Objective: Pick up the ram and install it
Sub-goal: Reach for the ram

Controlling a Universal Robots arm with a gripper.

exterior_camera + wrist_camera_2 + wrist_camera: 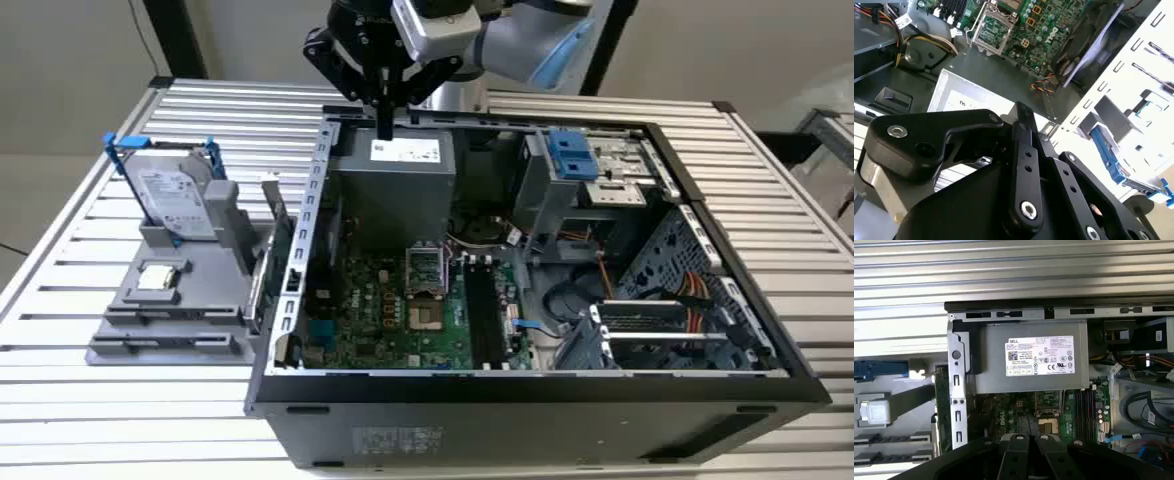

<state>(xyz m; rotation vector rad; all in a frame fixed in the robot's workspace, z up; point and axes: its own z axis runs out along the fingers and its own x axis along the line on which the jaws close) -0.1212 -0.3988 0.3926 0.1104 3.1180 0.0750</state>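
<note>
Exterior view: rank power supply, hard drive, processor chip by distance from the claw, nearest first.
1. Power supply: just under the claw, in the case.
2. Hard drive: upright, exterior view's left.
3. Processor chip: grey fixture, beyond the drive.

This is a robotics lab bench. A desktop computer case lies opened on its side on a table of ribbed metal slats. Just beside the case, on the exterior view's left, a grey fixture holds loose parts, a hard drive among them. Behind the case my arm rises against a bare pale wall.
</note>
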